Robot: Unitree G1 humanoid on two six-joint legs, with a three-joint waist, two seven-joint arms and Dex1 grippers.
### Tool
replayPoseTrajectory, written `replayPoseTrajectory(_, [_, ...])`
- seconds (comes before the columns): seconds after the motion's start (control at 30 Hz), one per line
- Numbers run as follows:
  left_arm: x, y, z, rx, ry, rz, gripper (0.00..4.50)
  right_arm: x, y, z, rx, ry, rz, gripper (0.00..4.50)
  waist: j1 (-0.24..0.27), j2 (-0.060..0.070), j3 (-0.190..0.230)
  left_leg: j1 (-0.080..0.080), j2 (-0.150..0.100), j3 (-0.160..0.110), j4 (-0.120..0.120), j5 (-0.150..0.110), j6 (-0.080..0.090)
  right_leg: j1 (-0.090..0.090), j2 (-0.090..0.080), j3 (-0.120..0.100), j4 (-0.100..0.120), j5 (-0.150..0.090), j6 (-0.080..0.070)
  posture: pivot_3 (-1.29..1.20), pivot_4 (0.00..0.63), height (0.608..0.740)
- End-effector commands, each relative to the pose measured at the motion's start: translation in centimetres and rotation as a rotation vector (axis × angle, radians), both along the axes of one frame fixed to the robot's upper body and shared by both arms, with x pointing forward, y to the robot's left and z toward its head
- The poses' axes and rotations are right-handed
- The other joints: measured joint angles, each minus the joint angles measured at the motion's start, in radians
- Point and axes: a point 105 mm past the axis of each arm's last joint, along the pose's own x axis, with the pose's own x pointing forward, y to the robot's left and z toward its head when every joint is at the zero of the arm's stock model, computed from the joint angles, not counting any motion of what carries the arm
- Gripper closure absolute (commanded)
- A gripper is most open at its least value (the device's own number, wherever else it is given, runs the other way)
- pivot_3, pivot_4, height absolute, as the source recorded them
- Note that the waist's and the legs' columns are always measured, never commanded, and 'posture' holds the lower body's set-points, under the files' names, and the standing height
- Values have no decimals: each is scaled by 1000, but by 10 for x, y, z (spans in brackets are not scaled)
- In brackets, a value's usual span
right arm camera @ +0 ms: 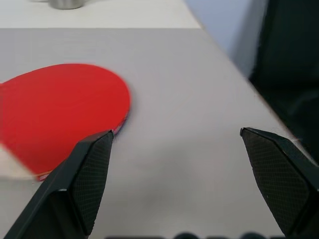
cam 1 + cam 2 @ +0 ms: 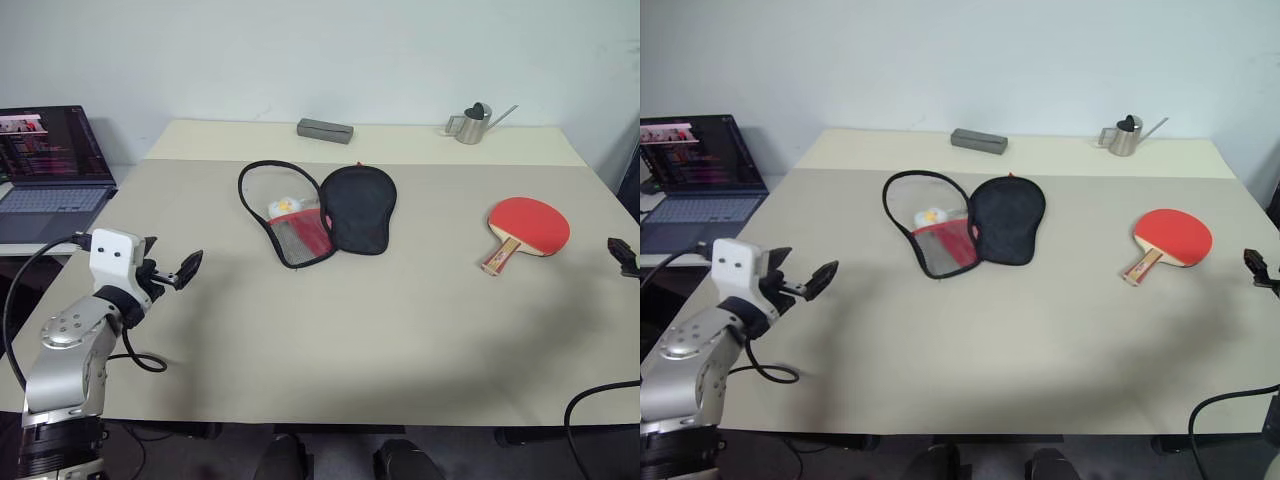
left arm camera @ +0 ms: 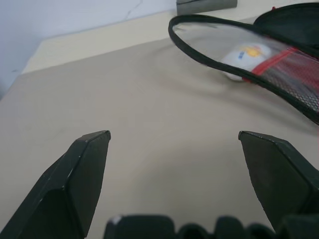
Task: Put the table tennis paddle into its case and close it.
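The table tennis paddle point(image 2: 530, 223) lies red face up at the right of the table point(image 2: 350, 330), its wooden handle pointing toward the near side. The case point(image 2: 358, 210) lies unzipped and spread flat at the table's middle, black half on the right, the mesh-pocket half point(image 3: 286, 67) on the left with a white and yellow item point(image 2: 285, 206) inside. My left gripper point(image 2: 172, 262) hovers open over the table's left edge, well short of the case. At the right edge my right gripper point(image 1: 177, 132) stands open and empty, just right of the paddle point(image 1: 60, 109).
A laptop point(image 2: 50, 165) stands open on a side surface to the left. At the back of the table sit a grey box point(image 2: 324, 130) and a small metal watering can point(image 2: 472, 124). A black cable point(image 2: 140, 360) loops beside my left arm.
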Motion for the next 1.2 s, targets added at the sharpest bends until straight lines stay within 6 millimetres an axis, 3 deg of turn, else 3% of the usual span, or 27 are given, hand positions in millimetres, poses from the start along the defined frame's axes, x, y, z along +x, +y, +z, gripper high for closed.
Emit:
replayPoseTrajectory(0.03, [-8, 19, 18, 41, -50, 31, 0, 6, 14, 10, 17, -42, 103, 48, 0, 0, 0, 0, 0, 0, 0, 0, 0, 0, 0, 0, 0, 0, 0, 0, 150, 740])
replayPoseTrajectory(0.17, [-14, 34, 17, 69, -49, 73, 0, 6, 30, 2, 51, -47, 198, 48, 3, 0, 0, 0, 1, -1, 0, 0, 0, 0, 1, 0, 0, 0, 0, 0, 150, 740])
replayPoseTrajectory(0.37, [-10, 28, 17, 64, -53, 51, 0, 3, 41, 13, 45, -66, 280, 48, 6, 0, 0, 0, 1, -1, 0, 0, 0, 0, -1, -1, 1, 0, 0, 0, 150, 740])
replayPoseTrajectory(0.53, [-5, 19, 30, 52, -92, 11, 0, 4, 60, 19, 75, -79, 385, 48, 7, 0, 0, 0, 1, -1, 2, 0, 1, 0, -1, -1, 2, 1, 0, 0, 150, 740])
replayPoseTrajectory(0.93, [-10, -39, 56, 63, -67, -351, 0, 2, 151, 51, 53, -68, 755, 48, 6, 0, 0, 0, 2, -2, 6, 0, 1, -1, 0, -1, 8, 0, 0, 0, 150, 740])
replayPoseTrajectory(1.07, [-17, -59, 54, 101, -1, -503, 0, 1, 192, 61, 105, -88, 883, 48, 5, 0, 0, 0, 2, -2, 8, 0, 1, -2, 1, -1, 11, 0, 0, 0, 150, 740])
replayPoseTrajectory(1.2, [-10, -66, 63, 102, 0, -566, 0, 1, 233, 61, 130, -87, 987, 48, 6, 0, 0, 0, 2, -2, 9, 0, 1, -2, 2, -1, 13, 0, 0, 0, 150, 740])
